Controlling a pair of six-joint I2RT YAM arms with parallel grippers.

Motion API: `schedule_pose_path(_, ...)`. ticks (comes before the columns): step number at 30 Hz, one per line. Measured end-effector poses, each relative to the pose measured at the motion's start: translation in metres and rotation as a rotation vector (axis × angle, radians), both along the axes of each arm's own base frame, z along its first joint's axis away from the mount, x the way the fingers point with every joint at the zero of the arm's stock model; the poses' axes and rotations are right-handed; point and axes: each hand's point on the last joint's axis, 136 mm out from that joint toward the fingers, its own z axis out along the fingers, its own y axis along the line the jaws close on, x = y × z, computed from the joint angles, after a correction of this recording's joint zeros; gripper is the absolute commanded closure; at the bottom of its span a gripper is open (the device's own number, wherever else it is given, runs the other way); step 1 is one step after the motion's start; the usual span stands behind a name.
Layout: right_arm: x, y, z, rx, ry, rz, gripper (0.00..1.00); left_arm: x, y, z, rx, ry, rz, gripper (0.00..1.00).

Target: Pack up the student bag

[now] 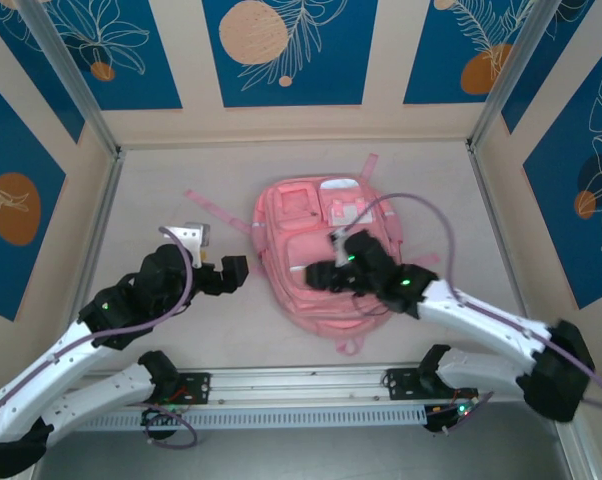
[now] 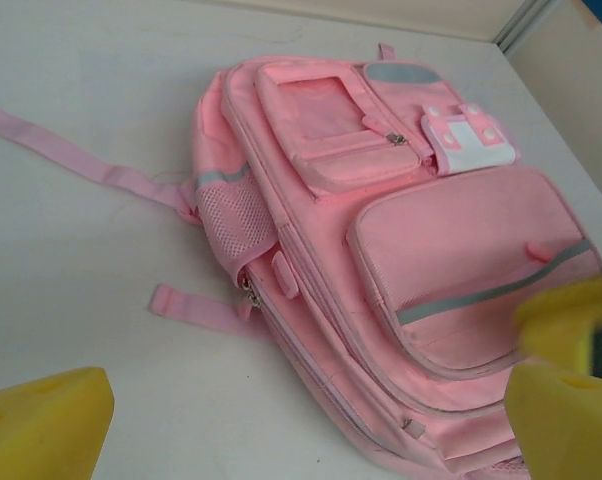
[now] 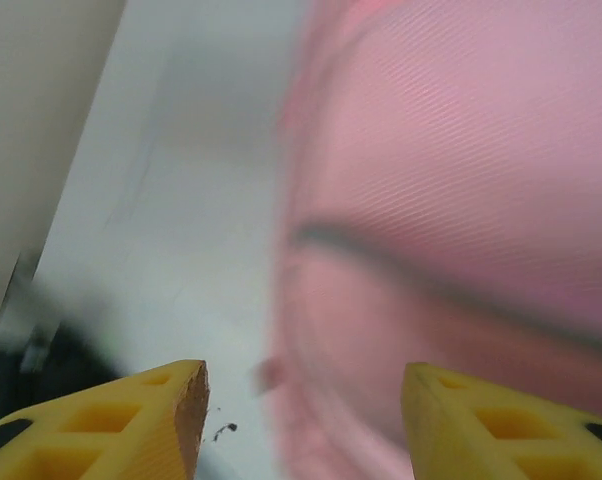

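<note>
From above, your student bag (image 1: 291, 240) lies front-up mid-table (image 1: 161, 190); the left gripper (image 1: 231, 272) sits just beside it, the right gripper (image 1: 319, 274) over its front; left wrist: yellow fingers (image 2: 46, 420) wide apart, bag beyond; right wrist: fingers (image 3: 161, 425) apart, clamping nothing, blurred pink fabric ahead.

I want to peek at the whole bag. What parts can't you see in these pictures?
Top view: the right arm covers the bag's middle.
Left wrist view: yellow fingers and the edge hide its bottom corner.
Right wrist view: the bag is blurred; which pocket, cannot tell.
Inside: fabric hides it.
</note>
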Motion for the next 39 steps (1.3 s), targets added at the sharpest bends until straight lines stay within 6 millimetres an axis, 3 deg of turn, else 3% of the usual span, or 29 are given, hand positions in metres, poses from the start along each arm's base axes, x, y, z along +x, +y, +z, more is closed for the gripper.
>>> schedule_pose_path(2,0.027,-0.055,0.005,-0.024,-0.024,-0.198,0.43,0.001,-0.002,-0.006,0.012,0.014,-0.004,0.0)
schedule_pose_path(5,0.05,-0.121,-0.002,-0.071,-0.007,-0.431,0.42,0.004,-0.008,-0.014,0.026,0.034,-0.011,0.0)
schedule_pose_path(8,0.065,-0.164,-0.022,-0.116,0.061,-0.583,0.42,0.006,-0.011,-0.019,0.04,0.044,-0.022,0.0)
schedule_pose_path(10,0.07,-0.178,-0.041,-0.139,0.126,-0.623,0.44,0.007,-0.013,-0.02,0.049,0.039,-0.029,0.0)
schedule_pose_path(14,0.079,-0.17,-0.071,-0.122,0.23,-0.571,0.47,0.009,-0.015,-0.018,0.06,0.013,-0.047,0.0)
schedule_pose_path(19,0.079,-0.13,-0.064,-0.054,0.182,-0.418,0.5,0.018,-0.018,-0.031,0.112,-0.046,-0.064,0.0)
schedule_pose_path(21,0.071,-0.116,-0.063,-0.036,0.175,-0.356,0.46,0.026,-0.013,-0.037,0.168,-0.083,-0.037,0.01)
schedule_pose_path(25,0.055,-0.104,-0.053,-0.044,0.129,-0.276,0.24,0.049,0.003,-0.054,0.318,-0.179,0.032,0.01)
schedule_pose_path(26,0.051,-0.102,-0.048,-0.053,0.105,-0.261,0.1,0.055,0.008,-0.059,0.35,-0.198,0.047,0.01)
schedule_pose_path(28,0.045,-0.1,-0.036,-0.069,0.048,-0.241,0.01,0.065,0.022,-0.069,0.392,-0.237,0.094,0.01)
schedule_pose_path(34,0.036,-0.104,0.01,-0.1,-0.087,-0.245,0.01,0.08,0.091,-0.099,0.418,-0.289,0.311,0.01)
schedule_pose_path(39,0.037,-0.108,0.072,-0.13,-0.342,-0.26,0.01,0.095,0.119,-0.078,0.392,-0.351,0.405,0.01)
